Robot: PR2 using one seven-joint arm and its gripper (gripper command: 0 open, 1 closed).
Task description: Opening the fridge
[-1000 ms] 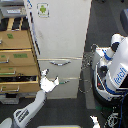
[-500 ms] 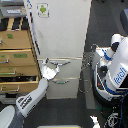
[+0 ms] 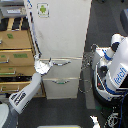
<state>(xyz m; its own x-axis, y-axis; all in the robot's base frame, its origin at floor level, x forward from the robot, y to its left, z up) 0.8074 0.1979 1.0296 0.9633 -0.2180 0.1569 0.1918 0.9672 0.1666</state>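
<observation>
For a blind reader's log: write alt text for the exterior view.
A white robot arm reaches up from the lower left, its gripper at the left end of the fridge's upper drawer handle; jaws unclear. A wooden cabinet stands left, a white-and-blue robot body right.

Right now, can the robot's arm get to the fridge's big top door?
Probably yes. The gripper is already up against the fridge at its left edge, just under the top door, and nothing appears to block the way up.

We count one fridge (image 3: 60, 40) with two lower drawers (image 3: 64, 67) beneath its door, one wooden cabinet (image 3: 17, 57) beside it, and several green stickers (image 3: 43, 9).
</observation>
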